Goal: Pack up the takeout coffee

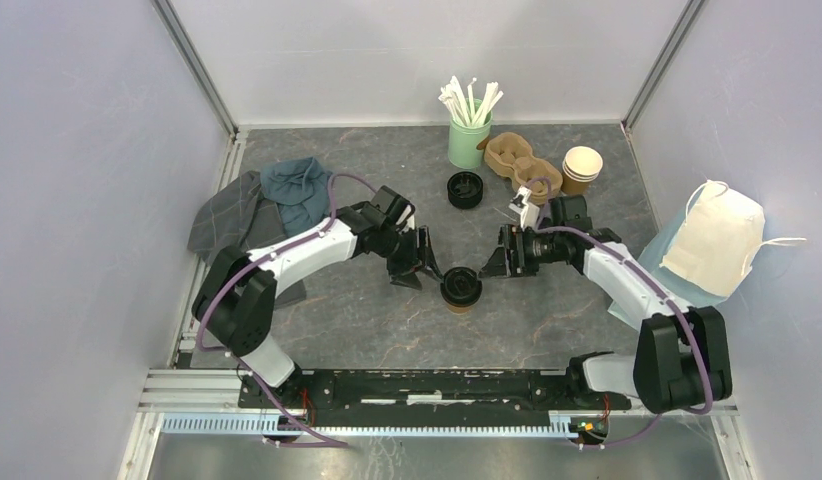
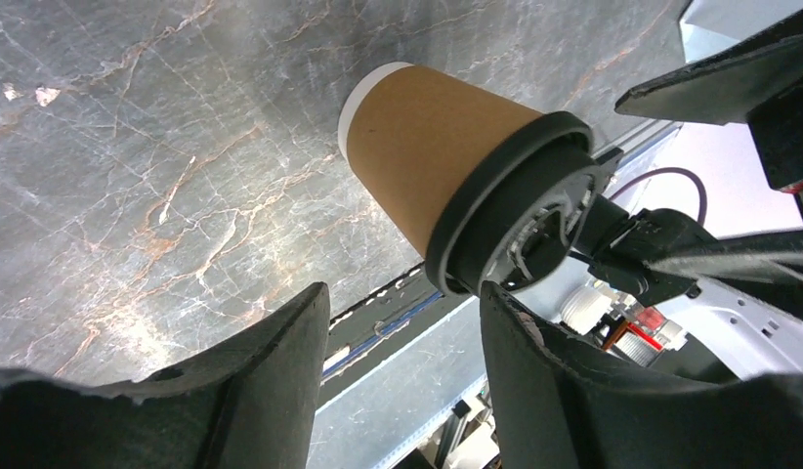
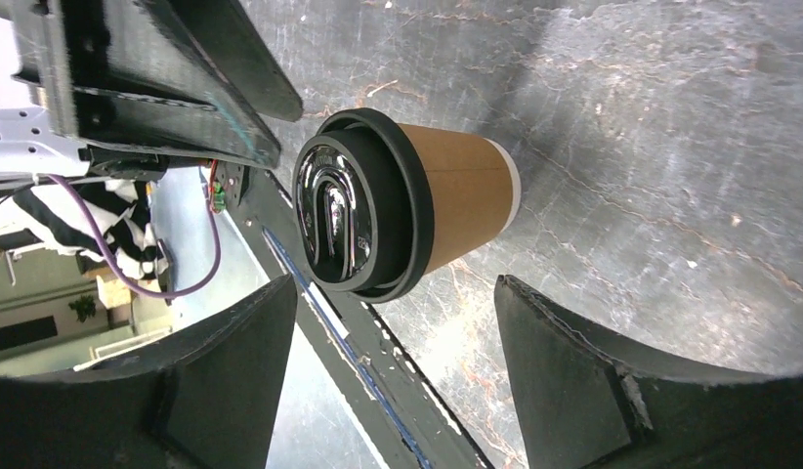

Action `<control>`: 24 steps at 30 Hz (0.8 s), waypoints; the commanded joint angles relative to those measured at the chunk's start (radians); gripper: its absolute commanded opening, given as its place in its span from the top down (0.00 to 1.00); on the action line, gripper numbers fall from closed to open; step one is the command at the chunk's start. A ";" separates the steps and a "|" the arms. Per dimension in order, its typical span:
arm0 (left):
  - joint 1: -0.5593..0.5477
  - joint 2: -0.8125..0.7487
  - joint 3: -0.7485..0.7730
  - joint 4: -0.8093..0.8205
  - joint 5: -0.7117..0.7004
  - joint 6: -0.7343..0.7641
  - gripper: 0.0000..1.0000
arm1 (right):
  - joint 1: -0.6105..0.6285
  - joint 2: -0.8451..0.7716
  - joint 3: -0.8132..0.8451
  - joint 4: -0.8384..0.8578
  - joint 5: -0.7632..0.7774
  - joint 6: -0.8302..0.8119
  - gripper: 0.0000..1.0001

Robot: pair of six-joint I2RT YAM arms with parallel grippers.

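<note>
Seen from above, a lidded kraft coffee cup (image 1: 461, 288) stood upright on the grey table (image 1: 367, 320), between the left gripper (image 1: 419, 268) and the right gripper (image 1: 495, 262). The left wrist view showed its jaws spread and empty, the cup just ahead. The right wrist view showed likewise.

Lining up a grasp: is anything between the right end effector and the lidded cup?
No. The right wrist view shows only bare table between the right end effector and the lidded cup.
</note>
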 commanded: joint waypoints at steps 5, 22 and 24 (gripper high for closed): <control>0.018 -0.009 0.065 -0.064 -0.007 0.086 0.41 | -0.034 -0.021 -0.050 0.035 0.012 0.002 0.40; 0.025 0.043 0.020 0.026 0.052 0.091 0.48 | -0.025 0.053 -0.120 0.161 -0.063 0.023 0.49; 0.024 0.038 0.018 0.028 0.052 0.088 0.47 | -0.024 0.057 -0.118 0.162 -0.066 0.022 0.49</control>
